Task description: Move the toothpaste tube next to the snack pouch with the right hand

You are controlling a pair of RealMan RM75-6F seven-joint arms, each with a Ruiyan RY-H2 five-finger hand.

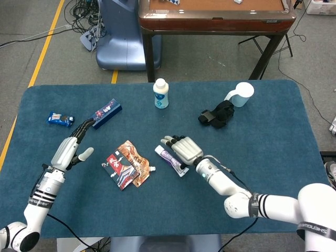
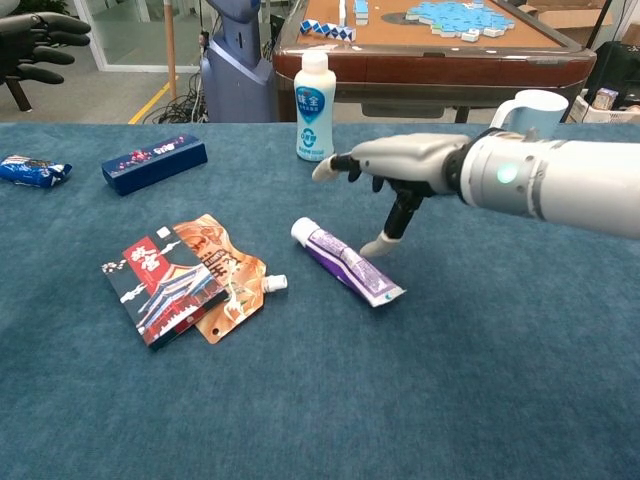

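Chest view: white-and-purple toothpaste tube [image 2: 347, 262] lies just beside the orange spouted snack pouch [image 2: 222, 274] — right hand [image 2: 395, 172] spread, empty; placement looks done.
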